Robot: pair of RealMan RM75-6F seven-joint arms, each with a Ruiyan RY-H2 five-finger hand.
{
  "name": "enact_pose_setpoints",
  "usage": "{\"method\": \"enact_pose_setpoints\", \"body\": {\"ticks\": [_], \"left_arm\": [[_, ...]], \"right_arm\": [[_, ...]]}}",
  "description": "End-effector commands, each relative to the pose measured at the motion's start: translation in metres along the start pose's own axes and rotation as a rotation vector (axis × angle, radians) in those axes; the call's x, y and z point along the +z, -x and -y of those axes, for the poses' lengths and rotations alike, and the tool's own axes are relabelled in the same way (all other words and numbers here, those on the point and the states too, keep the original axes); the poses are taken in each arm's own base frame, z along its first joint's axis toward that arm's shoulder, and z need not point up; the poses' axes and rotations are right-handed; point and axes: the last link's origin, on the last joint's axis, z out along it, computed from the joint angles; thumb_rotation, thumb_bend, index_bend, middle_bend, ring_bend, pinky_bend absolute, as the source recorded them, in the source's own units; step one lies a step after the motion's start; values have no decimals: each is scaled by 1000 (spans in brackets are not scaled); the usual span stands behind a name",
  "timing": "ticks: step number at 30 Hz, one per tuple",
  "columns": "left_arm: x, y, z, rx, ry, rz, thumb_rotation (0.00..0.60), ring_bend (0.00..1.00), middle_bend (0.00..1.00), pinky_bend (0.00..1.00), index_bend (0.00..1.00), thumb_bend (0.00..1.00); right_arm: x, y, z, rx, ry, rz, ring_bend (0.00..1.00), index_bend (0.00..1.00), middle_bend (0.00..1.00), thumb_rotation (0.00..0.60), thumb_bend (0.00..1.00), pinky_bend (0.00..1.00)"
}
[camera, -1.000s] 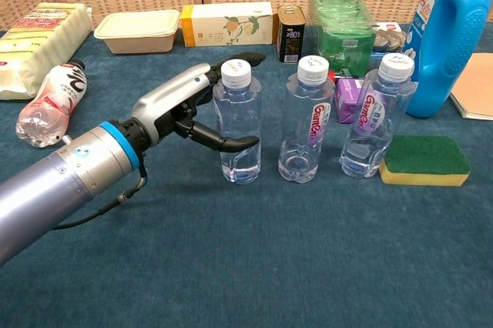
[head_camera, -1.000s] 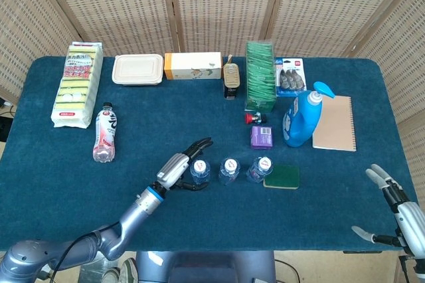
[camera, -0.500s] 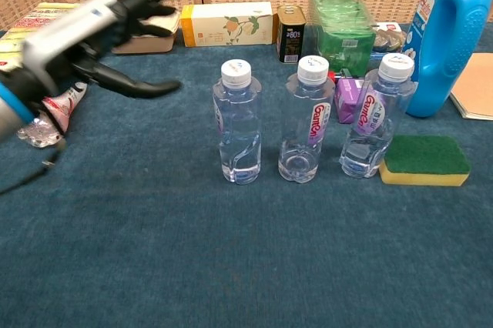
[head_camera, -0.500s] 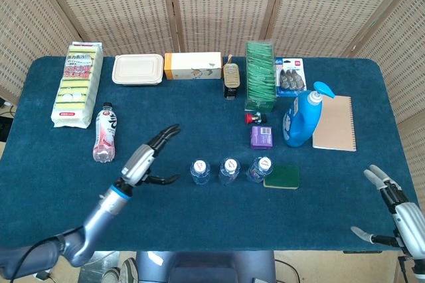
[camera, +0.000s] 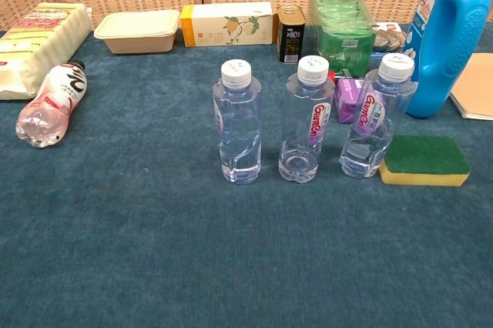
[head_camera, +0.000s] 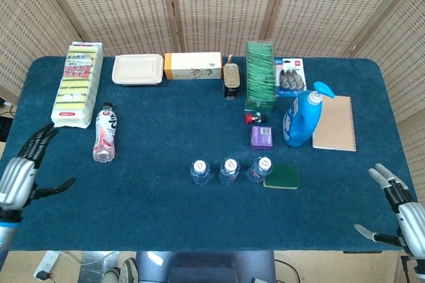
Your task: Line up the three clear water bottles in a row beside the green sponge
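The left hand point(head_camera: 18, 178) is hovering off the near left corner of the table, fingers spread and holding nothing. Well apart from it, the three clear water bottles are standing upright in a row near the table's front centre: the left bottle point(camera: 237, 122), the middle bottle point(camera: 303, 121) and the right bottle point(camera: 372, 117), which is standing just beside the green sponge point(camera: 425, 160), possibly touching it. Judging by how they lie now, the line-up is looking finished. The right hand point(head_camera: 397, 214) is waiting off the near right corner, fingers spread, empty.

The bottles are looking only partly filled, so they are probably light and a little top-heavy, with thin smooth plastic walls that would give under a hard squeeze. A hold around the labelled mid-body would likely be steadiest; the white caps are offering less purchase.

The table is wearing a dark blue cloth point(camera: 231, 266), soft enough that a bottle could rock if nudged. A pink-labelled bottle point(camera: 51, 104) is lying on its side at the left, a blue detergent jug point(camera: 449, 35) is standing behind the sponge, and woven screens point(head_camera: 219, 4) are closing off the back.
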Motion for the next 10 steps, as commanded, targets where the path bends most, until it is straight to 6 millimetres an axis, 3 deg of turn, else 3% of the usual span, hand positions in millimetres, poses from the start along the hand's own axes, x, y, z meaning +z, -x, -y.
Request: {"method": "enact_pose_setpoints", "body": {"ticks": [1, 5, 10], "left_arm": [[-43, -15, 18, 72, -96, -20, 600, 0, 0, 81, 0, 127], [-63, -16, 22, 99, -108, -38, 600, 0, 0, 81, 0, 126], [-72, -15, 24, 113, -110, -20, 600, 0, 0, 81, 0, 125]], "right_arm": [[3, -1, 0, -57, 11, -95, 0, 69, 0, 600, 3, 45], [1, -2, -2, -104, 46, -139, 0, 84, 0, 600, 24, 43], [1, -2, -3, -128, 95, -152, 0, 85, 0, 600, 27, 16]]}}
